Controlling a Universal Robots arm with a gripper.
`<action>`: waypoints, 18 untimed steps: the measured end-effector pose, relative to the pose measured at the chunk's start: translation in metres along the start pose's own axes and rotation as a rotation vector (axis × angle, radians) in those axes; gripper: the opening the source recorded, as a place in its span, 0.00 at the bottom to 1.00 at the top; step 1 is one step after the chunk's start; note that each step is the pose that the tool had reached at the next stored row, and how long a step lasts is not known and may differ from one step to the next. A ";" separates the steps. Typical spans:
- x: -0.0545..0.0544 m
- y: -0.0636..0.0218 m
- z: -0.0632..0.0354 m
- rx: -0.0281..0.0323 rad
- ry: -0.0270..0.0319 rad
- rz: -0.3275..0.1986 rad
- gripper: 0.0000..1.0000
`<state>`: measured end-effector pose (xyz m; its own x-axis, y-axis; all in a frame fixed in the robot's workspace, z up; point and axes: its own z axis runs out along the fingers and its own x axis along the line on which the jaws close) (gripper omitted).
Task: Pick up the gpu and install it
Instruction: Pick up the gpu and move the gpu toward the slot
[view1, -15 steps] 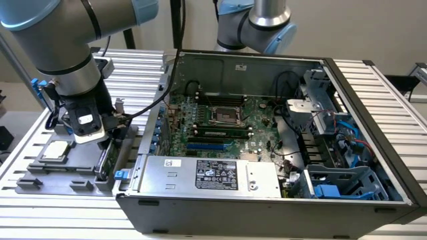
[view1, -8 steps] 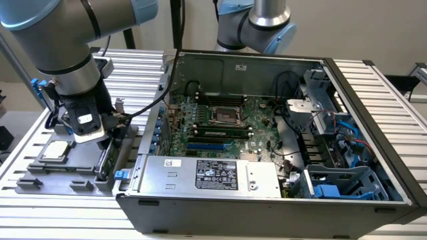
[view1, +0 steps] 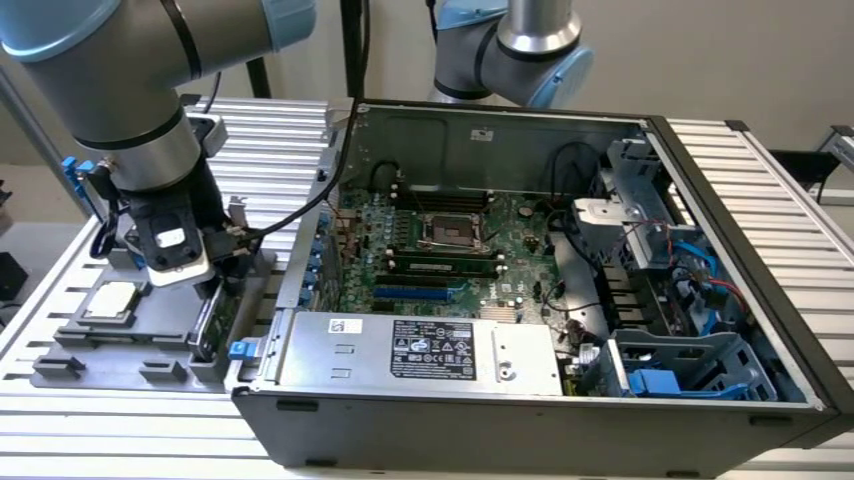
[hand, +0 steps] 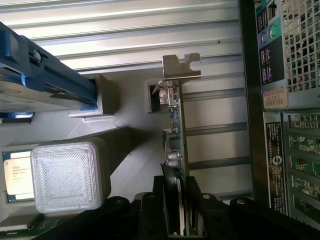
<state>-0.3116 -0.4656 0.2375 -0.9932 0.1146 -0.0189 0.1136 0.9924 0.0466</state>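
Hand (hand: 181, 189) over upright gpu (hand: 176, 125), in gray tray (hand: 125, 150) beside case (view1: 441, 430)

Silver-grey arm (view1: 134, 120) with pale blue joint caps (view1: 287, 20), a black cable (view1: 183, 45) and a black claw (hand: 181, 210).

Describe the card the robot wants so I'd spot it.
At the exterior view's left of the open computer case lies a grey parts tray. The gpu stands on edge in its slot nearest the case. Unlike the flat square CPU chip, it is a thin green board with a silver bracket.
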 end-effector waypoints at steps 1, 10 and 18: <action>0.000 0.0000 0.0000 0.0000 0.0002 0.000 0.30; 0.000 0.0000 -0.0001 -0.0001 0.0000 0.000 0.27; 0.000 0.0009 -0.0198 0.0000 0.0001 0.000 0.27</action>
<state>-0.3117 -0.4656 0.2573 -0.9932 0.1146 -0.0187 0.1136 0.9924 0.0467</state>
